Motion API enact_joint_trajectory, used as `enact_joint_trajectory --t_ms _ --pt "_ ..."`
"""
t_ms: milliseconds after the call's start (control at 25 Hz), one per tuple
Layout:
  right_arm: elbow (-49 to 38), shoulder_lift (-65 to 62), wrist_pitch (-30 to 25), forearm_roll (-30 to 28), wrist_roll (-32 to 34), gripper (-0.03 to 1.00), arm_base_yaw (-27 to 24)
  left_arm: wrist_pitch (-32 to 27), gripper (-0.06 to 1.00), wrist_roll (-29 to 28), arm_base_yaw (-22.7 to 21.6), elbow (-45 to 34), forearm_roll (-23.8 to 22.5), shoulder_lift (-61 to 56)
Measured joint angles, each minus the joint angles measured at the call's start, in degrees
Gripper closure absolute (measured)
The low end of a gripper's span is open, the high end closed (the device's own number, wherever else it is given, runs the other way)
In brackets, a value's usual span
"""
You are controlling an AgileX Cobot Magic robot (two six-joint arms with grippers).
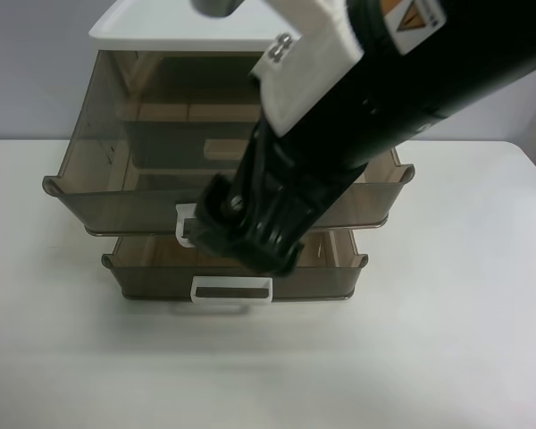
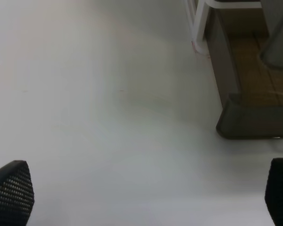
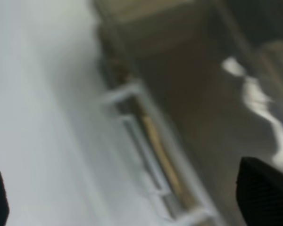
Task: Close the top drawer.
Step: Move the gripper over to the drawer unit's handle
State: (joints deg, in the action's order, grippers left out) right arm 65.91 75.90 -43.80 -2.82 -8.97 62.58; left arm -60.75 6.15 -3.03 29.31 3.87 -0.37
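The top drawer (image 1: 98,192) is tall, smoky grey-brown and translucent, and it is pulled far out of the white-topped cabinet (image 1: 161,31). Its white loop handle (image 1: 186,219) is mostly hidden behind the black arm that comes in from the exterior high view's upper right. That arm's gripper (image 1: 243,243) is right at the drawer's front, by the handle. The right wrist view is blurred and shows smoky drawer fronts (image 3: 188,94) with white handles (image 3: 127,92) close up. The right gripper (image 3: 129,200) is open and empty. The left gripper (image 2: 146,197) is open and empty above the table.
A shallower drawer (image 1: 152,273) with a smaller white handle (image 1: 233,288) sits below, also partly pulled out. The white table (image 1: 447,340) extends around the cabinet. The left wrist view shows a drawer corner (image 2: 236,117) and a white handle (image 2: 199,21) beside bare table (image 2: 85,94).
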Motion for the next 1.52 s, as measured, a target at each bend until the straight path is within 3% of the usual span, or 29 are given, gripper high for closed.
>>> enact_joint_trajectory --t_ms 360,960,1120,1360,1520 --pt "0.1 4.8 1.3 1.9 -0.5 0.03 6.5 0.0 -0.05 0.0 0.0 0.0 0.0 0.0" --pt "0.1 14.8 1.5 2.8 -0.5 0.03 10.0 0.0 -0.05 0.0 0.0 0.0 0.0 0.0" --pt "0.2 17.3 1.6 -1.3 1.3 0.03 10.1 0.0 -0.05 0.0 0.0 0.0 0.0 0.0" --pt "0.2 18.6 1.5 -12.3 9.0 0.03 10.1 0.0 -0.05 0.0 0.0 0.0 0.0 0.0" --pt "0.2 18.6 1.1 -15.6 12.2 0.03 10.3 0.0 -0.05 0.0 0.0 0.0 0.0 0.0"
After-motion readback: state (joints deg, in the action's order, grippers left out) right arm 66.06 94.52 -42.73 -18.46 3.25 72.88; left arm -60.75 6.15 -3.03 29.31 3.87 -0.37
